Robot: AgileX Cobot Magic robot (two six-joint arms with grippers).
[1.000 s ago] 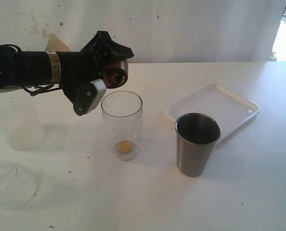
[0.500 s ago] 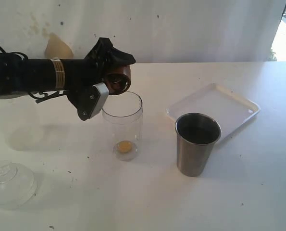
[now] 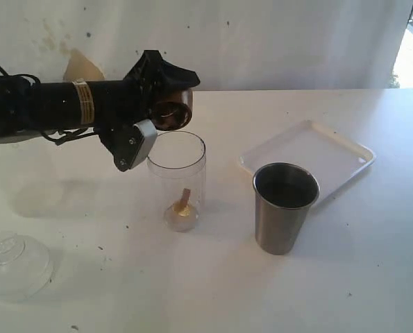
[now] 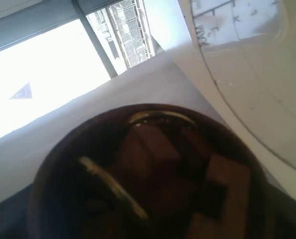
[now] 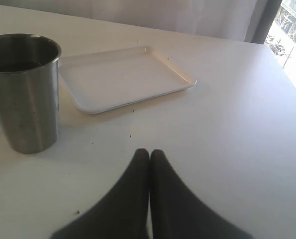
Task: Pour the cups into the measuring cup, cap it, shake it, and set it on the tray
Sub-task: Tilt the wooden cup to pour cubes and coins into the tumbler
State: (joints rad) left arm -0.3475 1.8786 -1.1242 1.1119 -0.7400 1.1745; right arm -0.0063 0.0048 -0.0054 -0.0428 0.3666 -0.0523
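Status: my left gripper (image 3: 154,107) pinches the wooden cup (image 3: 173,114), tipped over the measuring cup (image 3: 178,166), well in from the table (image 3: 373,277) edges, so its pieces drop in; right gripper (image 5: 148,159) pressed together, idle.

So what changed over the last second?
Left gripper, still holding the wooden cup, shifted slightly right over the measuring cup; a tan piece has dropped in beside the yellow piece. Steel tumbler, tray, clear lid unmoved.

Right end effector (image 5: 148,152) closed on nothing, steel tumbler (image 5: 23,94) nr tray (image 5: 125,74).
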